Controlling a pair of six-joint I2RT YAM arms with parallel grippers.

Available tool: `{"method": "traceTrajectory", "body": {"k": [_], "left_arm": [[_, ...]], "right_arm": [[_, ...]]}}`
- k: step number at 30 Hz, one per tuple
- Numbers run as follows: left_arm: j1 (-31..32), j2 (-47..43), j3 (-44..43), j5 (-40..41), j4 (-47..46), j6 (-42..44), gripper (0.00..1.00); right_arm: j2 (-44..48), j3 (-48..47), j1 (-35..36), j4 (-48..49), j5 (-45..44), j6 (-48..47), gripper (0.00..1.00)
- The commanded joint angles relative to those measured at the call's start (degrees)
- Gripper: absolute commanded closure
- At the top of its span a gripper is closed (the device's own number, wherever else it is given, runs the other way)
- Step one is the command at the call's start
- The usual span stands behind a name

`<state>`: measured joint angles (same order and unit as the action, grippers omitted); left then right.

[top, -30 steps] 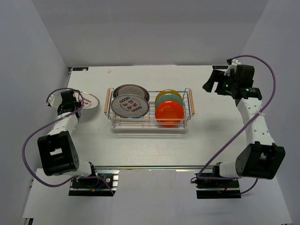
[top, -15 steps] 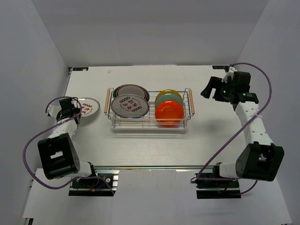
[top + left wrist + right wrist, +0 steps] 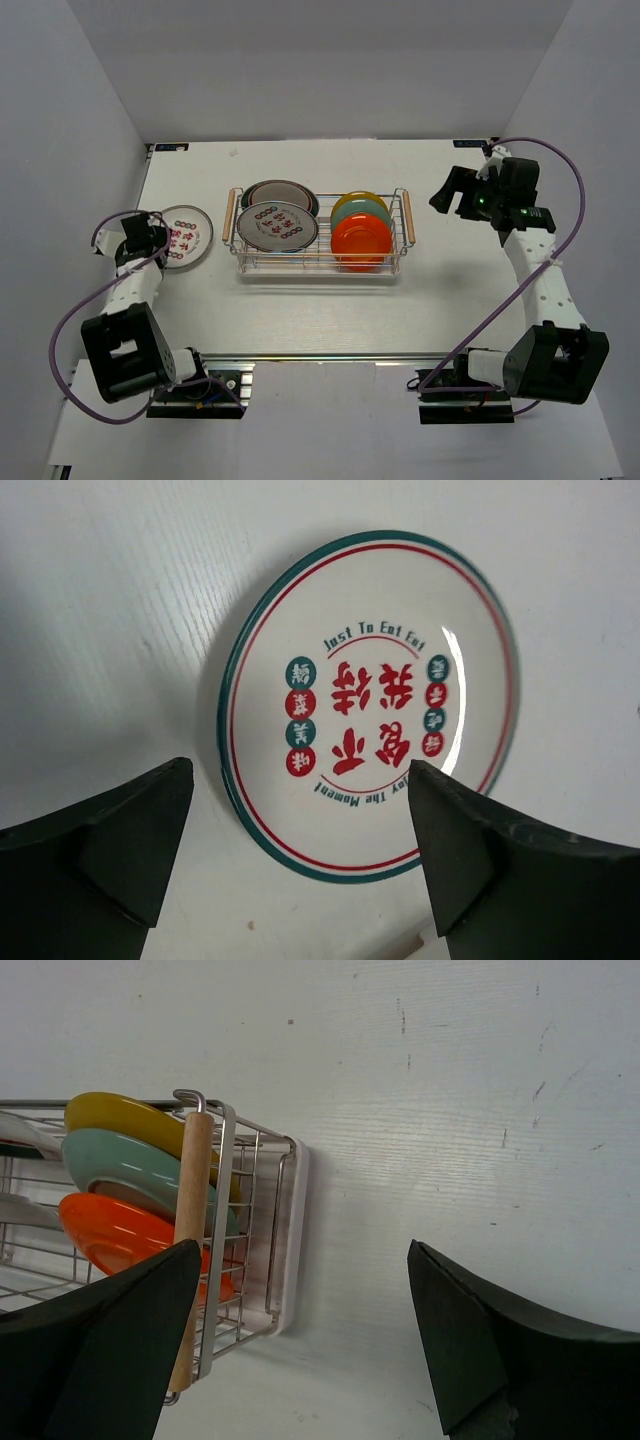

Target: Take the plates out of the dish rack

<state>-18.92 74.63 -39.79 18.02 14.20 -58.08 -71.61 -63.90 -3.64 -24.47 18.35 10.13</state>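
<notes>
Lying flat at the frame's left, one printed plate looks unloaded, the left gripper gaping empty beside it; the right gripper, upper right, gapes empty too; next, I judge, a reach into the dish rack at centre, where six plates stand.

One short end of the dish rack is seen at the left of the frame, with its wooden handle set upright against the wire. Three plates are stood on edge inside: a yellow plate uppermost, a teal plate beneath, and an orange plate lowest. Dark fingers are held wide apart at the lower corners. White, faintly scuffed tabletop is shown elsewhere.
</notes>
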Motion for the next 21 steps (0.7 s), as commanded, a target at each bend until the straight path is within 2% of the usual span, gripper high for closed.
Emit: {"method": "traceTrajectory", "body": {"k": [1,5,8,9,10,11,13,14,15,16,17,18,19,21], "left_arm": [[-0.68,-5.45,-1.78,0.70,3.02,3.32,0.02],[-0.68,-8.53,-6.68,-1.93,4.52,8.68,0.02],[-0.68,-9.50,-9.07,-11.84,-0.73,18.16,0.02],[0.01,-9.16,-10.64,-15.70,-5.97,23.75,0.02],[0.63,-6.98,-11.79,-24.00,-8.28,26.33,0.02],[0.64,-5.04,-13.63,-28.52,-11.44,32.01,0.02],[0.64,-0.56,-21.53,-39.67,-12.09,36.61,0.02],[1.16,4.68,-24.60,-53.74,-12.26,40.21,0.02],[1.16,7.17,-31.07,-60.14,-11.83,41.37,0.02],[1.16,9.46,-34.01,-65.69,-11.48,42.78,0.02],[1.77,12.35,-36.47,-75.66,-10.17,47.14,0.02],[2.47,13.08,-38.50,-79.51,-9.02,49.88,0.02],[3.70,13.17,-42.00,-83.11,-3.53,57.74,0.02],[5.11,11.77,-44.05,-83.41,0.55,65.35,0.02]], "right_arm": [[1.56,0.09,-0.14,2.06,0.28,0.15,0.11],[0.95,-0.61,-0.14,1.36,0.11,-0.46,0.11],[0.78,-1.49,-0.14,1.00,-0.77,-1.25,0.11],[0.69,-1.84,-0.14,1.26,-0.77,-1.69,0.11],[0.60,-1.93,-0.14,1.44,-0.77,-1.87,0.11],[0.51,-2.11,-0.14,1.53,-0.77,-2.22,0.11],[-0.45,-3.42,-0.14,0.31,-0.51,-3.71,0.11],[-0.72,-3.95,-0.14,-0.48,-0.16,-4.50,0.11],[-0.89,-4.13,0.03,-0.75,-0.16,-4.94,0.11],[-1.07,-4.22,-0.05,-0.76,-0.33,-5.47,0.11],[-0.98,-4.04,-0.05,-0.58,-0.42,-5.82,0.11],[-0.90,-3.95,-0.14,-0.41,-0.42,-6.17,0.11],[-0.81,-3.60,-0.14,-0.14,-0.16,-6.70,0.11],[-0.81,-3.51,0.04,-0.14,0.19,-7.32,0.11]]}}
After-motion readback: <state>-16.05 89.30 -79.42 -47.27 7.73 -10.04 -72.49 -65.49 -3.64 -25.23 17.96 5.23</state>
